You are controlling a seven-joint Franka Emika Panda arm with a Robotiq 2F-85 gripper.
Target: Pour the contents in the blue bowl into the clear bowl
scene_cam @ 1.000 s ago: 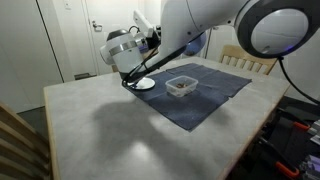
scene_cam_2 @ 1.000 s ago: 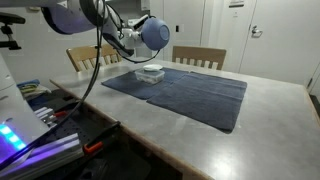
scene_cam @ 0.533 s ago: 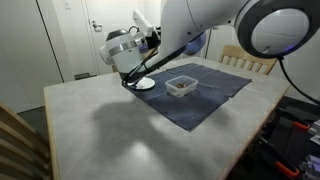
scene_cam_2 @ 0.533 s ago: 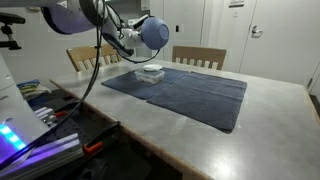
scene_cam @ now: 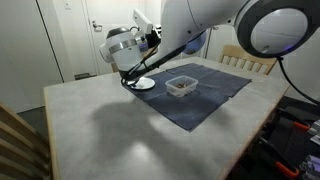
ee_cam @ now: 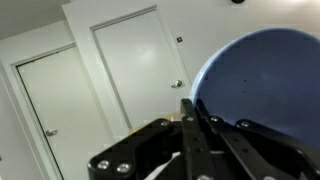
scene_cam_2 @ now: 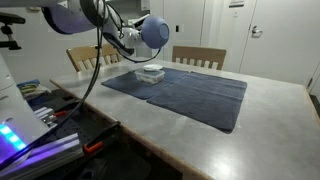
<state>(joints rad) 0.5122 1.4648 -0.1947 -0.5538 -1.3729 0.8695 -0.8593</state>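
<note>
My gripper [ee_cam: 188, 100] is shut on the rim of the blue bowl [ee_cam: 255, 85], which fills the right of the wrist view and is held up on edge. In both exterior views the blue bowl [scene_cam: 197, 42] [scene_cam_2: 155, 33] hangs tilted in the air above the clear bowl [scene_cam: 181, 85] [scene_cam_2: 151, 72]. The clear bowl stands on a dark blue cloth [scene_cam: 215, 95] and has something dark in it. The gripper [scene_cam_2: 137, 39] is at the bowl's side. The inside of the blue bowl is in view.
A small white plate [scene_cam: 144, 84] lies on the cloth's edge near the clear bowl. The grey table [scene_cam: 100, 130] has wooden chairs [scene_cam_2: 198, 57] behind it. White doors [ee_cam: 135, 75] stand in the background.
</note>
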